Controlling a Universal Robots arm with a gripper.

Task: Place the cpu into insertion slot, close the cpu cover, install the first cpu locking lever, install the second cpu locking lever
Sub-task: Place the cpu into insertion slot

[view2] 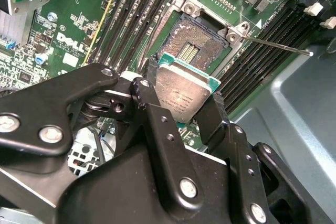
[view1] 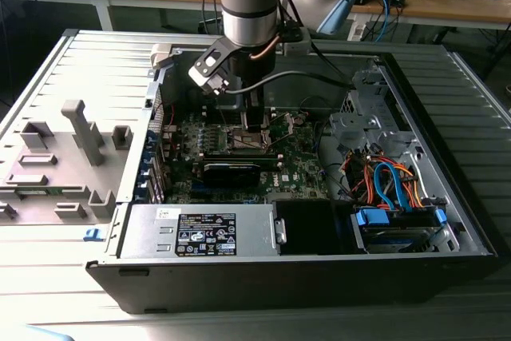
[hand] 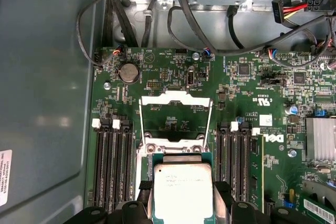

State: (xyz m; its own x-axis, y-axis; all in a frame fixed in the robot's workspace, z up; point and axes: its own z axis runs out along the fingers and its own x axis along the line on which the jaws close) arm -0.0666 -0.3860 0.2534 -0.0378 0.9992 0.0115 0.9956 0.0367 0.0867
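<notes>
I had the gripper (view2: 184, 95) clamped on the cpu (view2: 181, 88) by two opposite edges, just above the bare insertion slot (view2: 198, 48); the cpu cover (hand: 175, 97) lay flipped open on the green board (hand: 247, 93)

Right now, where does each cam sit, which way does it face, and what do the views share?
Exterior view: off the arm, above the open computer case, looking down into it; the arm and gripper show.
Second wrist view: on the arm, looking along the black fingers at the cpu they clamp, with the insertion slot beyond.
First wrist view: on the arm, facing the green circuit board; fingers flank the cpu, and the cpu cover stands open beyond.
Shared: both wrist views show the held cpu.
</notes>
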